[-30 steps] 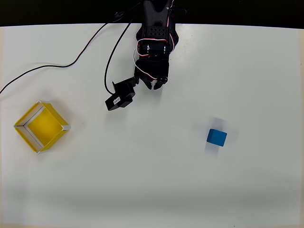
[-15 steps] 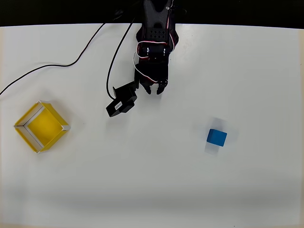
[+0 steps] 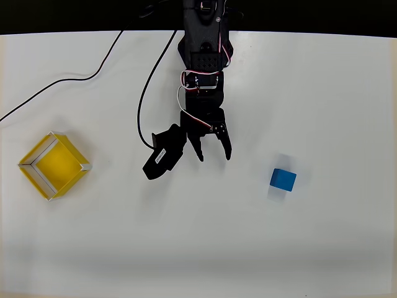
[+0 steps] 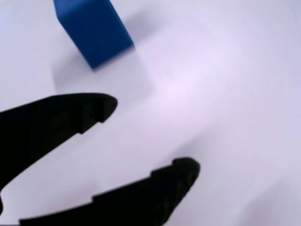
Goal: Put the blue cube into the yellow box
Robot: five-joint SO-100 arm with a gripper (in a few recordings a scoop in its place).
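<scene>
The blue cube (image 3: 283, 179) rests on the white table at the right of the overhead view, well apart from everything else. In the wrist view the blue cube (image 4: 92, 29) sits at the top left, beyond the fingertips. My black gripper (image 3: 214, 155) hangs over the table's middle, left of the cube, open with nothing between its fingers. In the wrist view the gripper (image 4: 153, 136) shows two spread black fingers. The yellow box (image 3: 54, 164), an open square tray with pale rims, lies at the far left.
A black cable (image 3: 74, 77) runs across the table's upper left toward the arm base (image 3: 205, 37). The wrist camera housing (image 3: 162, 158) sticks out to the left of the gripper. The dark table edge runs along the top.
The arm has stretched forward, carrying the gripper down the overhead picture and nearer the blue cube. Its fingers have spread wider. Cube and box have not moved.
</scene>
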